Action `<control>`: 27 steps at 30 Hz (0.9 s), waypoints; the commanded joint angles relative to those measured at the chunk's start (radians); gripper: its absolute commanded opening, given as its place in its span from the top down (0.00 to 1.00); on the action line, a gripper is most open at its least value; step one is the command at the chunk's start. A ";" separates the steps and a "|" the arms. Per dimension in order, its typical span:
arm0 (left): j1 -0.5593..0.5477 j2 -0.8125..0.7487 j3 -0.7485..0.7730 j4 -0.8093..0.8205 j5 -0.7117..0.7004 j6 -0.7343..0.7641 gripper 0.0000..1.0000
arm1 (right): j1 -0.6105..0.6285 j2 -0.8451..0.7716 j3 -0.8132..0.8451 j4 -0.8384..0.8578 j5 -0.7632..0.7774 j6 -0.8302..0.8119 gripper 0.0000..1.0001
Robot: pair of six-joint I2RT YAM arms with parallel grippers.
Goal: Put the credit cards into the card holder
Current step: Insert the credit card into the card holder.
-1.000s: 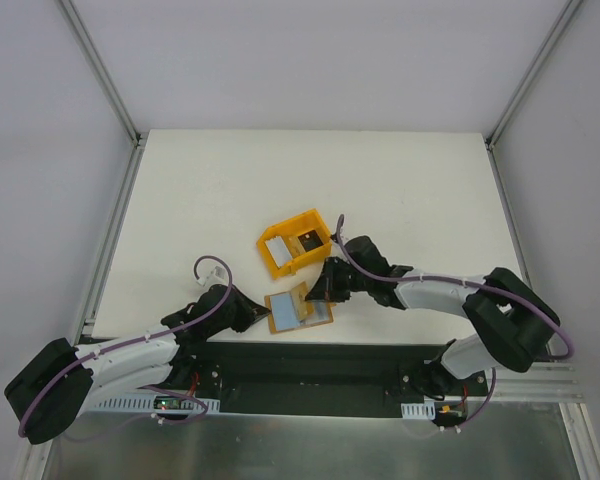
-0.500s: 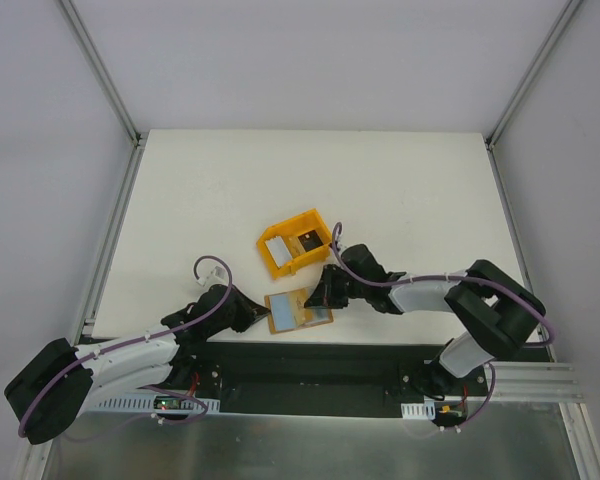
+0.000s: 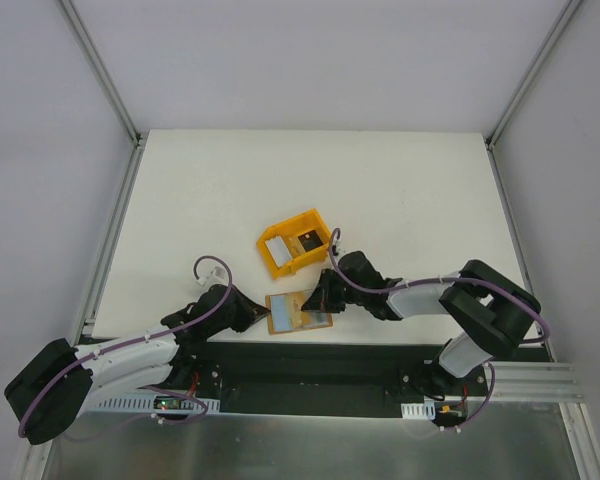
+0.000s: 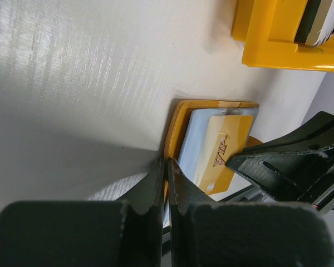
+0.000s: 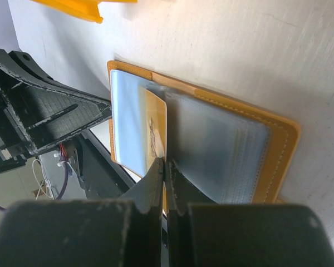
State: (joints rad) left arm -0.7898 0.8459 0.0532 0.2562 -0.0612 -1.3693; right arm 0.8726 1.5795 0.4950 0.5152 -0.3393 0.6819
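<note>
1. Now, the right gripper (image 5: 164, 167) has its fingers pinched narrow on the near edge of a tan card (image 5: 155, 130). The card is tilted just ahead of the fingertips, over the pale pockets of the open card holder (image 5: 278, 139).
2. Over to the left gripper (image 4: 167, 167): it is clamped tight on the holder's orange rim, right at its fingertips, pinning it to the table (image 3: 280, 180).
3. Handling call: that card looks thin, light and stiff, with a slick face. An edge pinch suits it, and a grip on the trailing edge leaves the leading edge free to slide in.
4. The holder looks soft and floppy, its clear sleeves limp. It would likely skid or buckle under a push, so the stitched rim is the place to hold it, not the sleeves.
5. Whether the card's front edge has caught under a sleeve, I cannot tell.
6. Beyond both grippers, spare cards (image 3: 307, 240) sit in the yellow bin (image 3: 292, 222), a dark one and a pale one. I'd say pinch those by an exposed edge.
</note>
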 commanded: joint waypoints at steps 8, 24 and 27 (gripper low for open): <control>0.009 -0.027 -0.078 -0.025 0.003 -0.039 1.00 | 0.057 0.027 0.014 -0.029 0.149 0.043 0.98; -0.008 -0.028 -0.081 -0.021 -0.032 -0.082 1.00 | 0.164 0.044 0.086 -0.084 0.258 0.087 0.89; -0.008 -0.045 -0.092 -0.023 -0.037 -0.082 1.00 | 0.164 -0.024 0.100 -0.190 0.315 0.032 0.78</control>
State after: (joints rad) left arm -0.7921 0.8173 0.0513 0.2268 -0.0864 -1.4231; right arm 1.0283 1.6279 0.5674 0.4824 -0.1165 0.7948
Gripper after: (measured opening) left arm 0.006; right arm 0.152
